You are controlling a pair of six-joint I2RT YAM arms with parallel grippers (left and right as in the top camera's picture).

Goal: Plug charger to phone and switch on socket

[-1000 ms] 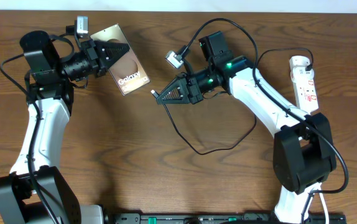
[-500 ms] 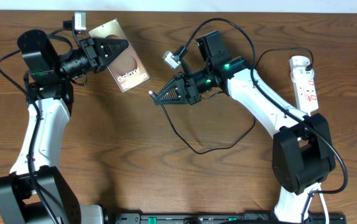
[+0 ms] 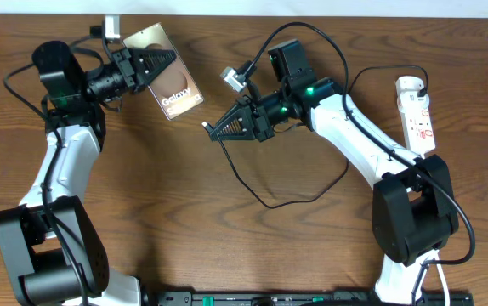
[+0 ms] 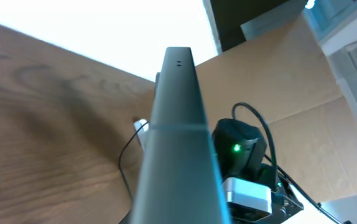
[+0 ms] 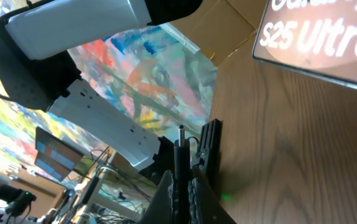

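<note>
2 items are held, 1 per arm. The phone [image 3: 183, 92] is lifted at the upper left of the overhead frame, tilted, its lettered face up. The left gripper [image 3: 163, 68] is closed on the end farther from the other arm. In the left wrist view the phone is seen edge-on, running up the centre of the frame.

The right gripper [image 3: 218, 132] is at upper centre, pressed together on the connector end of the charger [image 3: 269, 206]. The connector tip [image 5: 180, 138] projects just past the fingers and points at the phone, near it but apart. The rest of the cable trails in a slack loop across the table [image 3: 184, 229]. The socket [image 3: 416, 106] lies at the far right edge, well apart from both grippers; its switch state cannot be told.

Step in hand, judged: alignment before insertion. No port is visible in any view.

Handling, judged:
- Phone: rigid, light, glossy, so likely slippery. It is best clamped across its flat faces, away from the port end. Push-back is expected during insertion.
- Charger: the cable is limp and gives no support, so the stiff connector body is best gripped close behind the tip. A skewed approach could bend the tip.
</note>
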